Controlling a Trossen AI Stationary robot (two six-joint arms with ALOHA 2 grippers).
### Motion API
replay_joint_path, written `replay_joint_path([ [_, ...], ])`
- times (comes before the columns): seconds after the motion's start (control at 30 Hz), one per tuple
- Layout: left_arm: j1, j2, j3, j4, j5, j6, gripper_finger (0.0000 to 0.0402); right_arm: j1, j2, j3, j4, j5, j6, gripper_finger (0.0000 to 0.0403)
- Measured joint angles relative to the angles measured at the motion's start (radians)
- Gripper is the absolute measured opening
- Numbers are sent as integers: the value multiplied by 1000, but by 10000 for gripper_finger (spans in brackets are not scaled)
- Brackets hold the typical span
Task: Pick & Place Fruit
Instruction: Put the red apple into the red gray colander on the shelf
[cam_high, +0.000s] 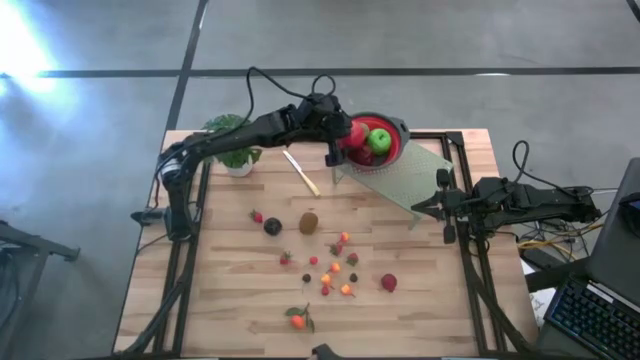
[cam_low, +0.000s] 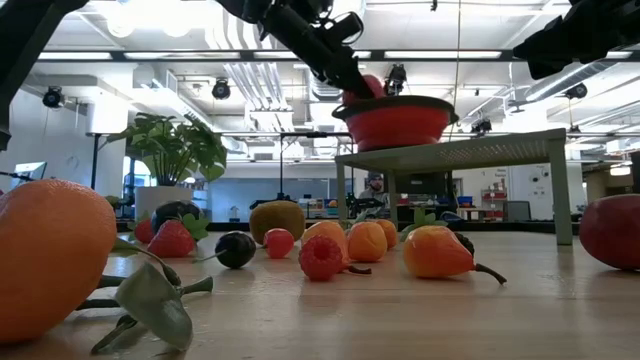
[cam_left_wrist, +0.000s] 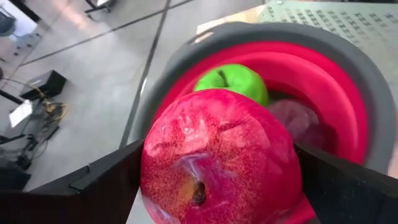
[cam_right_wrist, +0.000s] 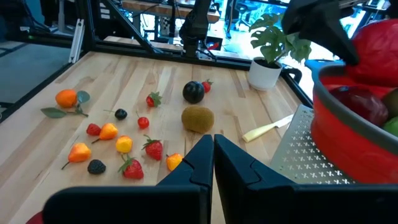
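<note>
While the left pincer (cam_high: 345, 140) gapes around one red apple (cam_left_wrist: 221, 158), one green apple (cam_high: 379, 139) sits in the bowl (cam_high: 398, 128).

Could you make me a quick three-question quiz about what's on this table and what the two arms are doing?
1. True or false: the left arm's fingers stand apart, with a red apple between them over the red bowl.
2. Which fruit already lies in the bowl? A) green apple B) kiwi C) tangerine
3. Fill in: the right arm's fingers are ____ and hold nothing, at the table's right edge.

Key: 1 true. 2 A; the kiwi and the tangerine lie on the wooden table. 3 shut.
</note>
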Motion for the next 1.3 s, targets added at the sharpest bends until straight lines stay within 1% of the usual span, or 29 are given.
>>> replay_joint_path([
  [0.13,-1,0,0,7,-18,3,395,0,0,0,0,0,0,8],
  [0.73,-1,-1,0,5,-18,-2,395,0,0,0,0,0,1,8],
  [0.9,-1,-2,0,0,17,-30,395,0,0,0,0,0,2,8],
  [0.97,-2,-2,0,-1,34,-16,398,0,0,0,0,0,0,8],
  [1.07,-3,-2,0,-14,86,21,399,0,0,0,0,0,2,8],
  [1.3,-4,-2,0,-35,93,-1,400,0,0,0,0,0,0,8],
])
